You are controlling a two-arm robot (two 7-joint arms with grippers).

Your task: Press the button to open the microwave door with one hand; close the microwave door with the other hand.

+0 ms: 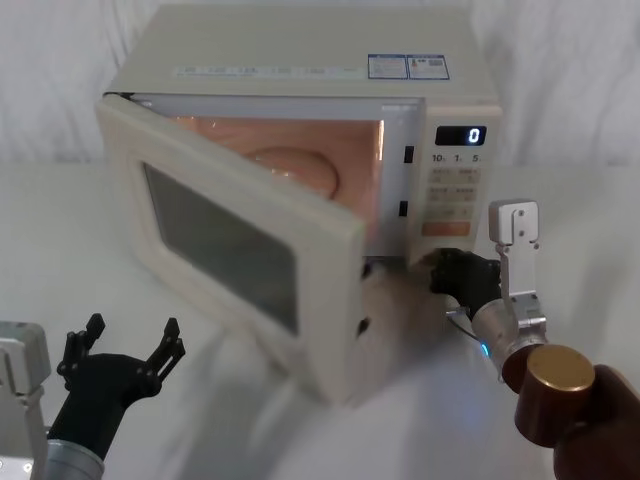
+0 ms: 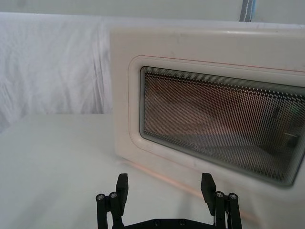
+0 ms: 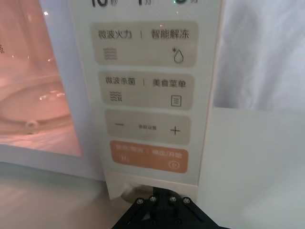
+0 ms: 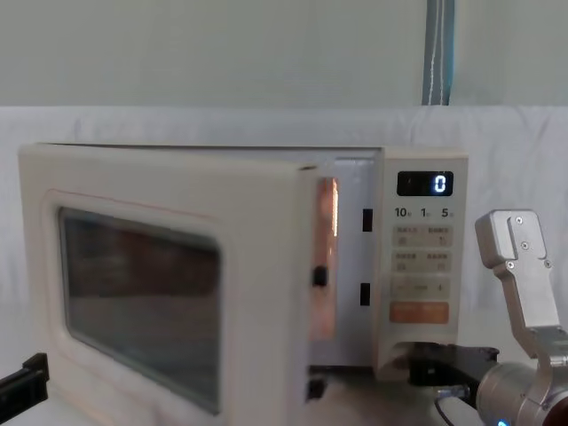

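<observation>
On the tabletop's middle, the door (image 1: pixel 235 250) stands ajar, rigid, hinged, light-swinging; I'd push its outer face. Left gripper (image 1: pixel 125 345), fingers apart, waits nearby. Right gripper (image 1: pixel 455 272) at the button (image 3: pixel 131 193); fingers unclear.

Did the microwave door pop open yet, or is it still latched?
Open. The microwave door is swung out from its left hinge, showing the lit cavity; the right gripper sits at the panel's bottom.

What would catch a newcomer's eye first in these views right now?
The microwave door stands swung open toward the robot's left, the lit orange cavity glowing behind it. The right gripper sits at the foot of the control panel, below the orange key. The left gripper hovers open, low in front of the door.
</observation>
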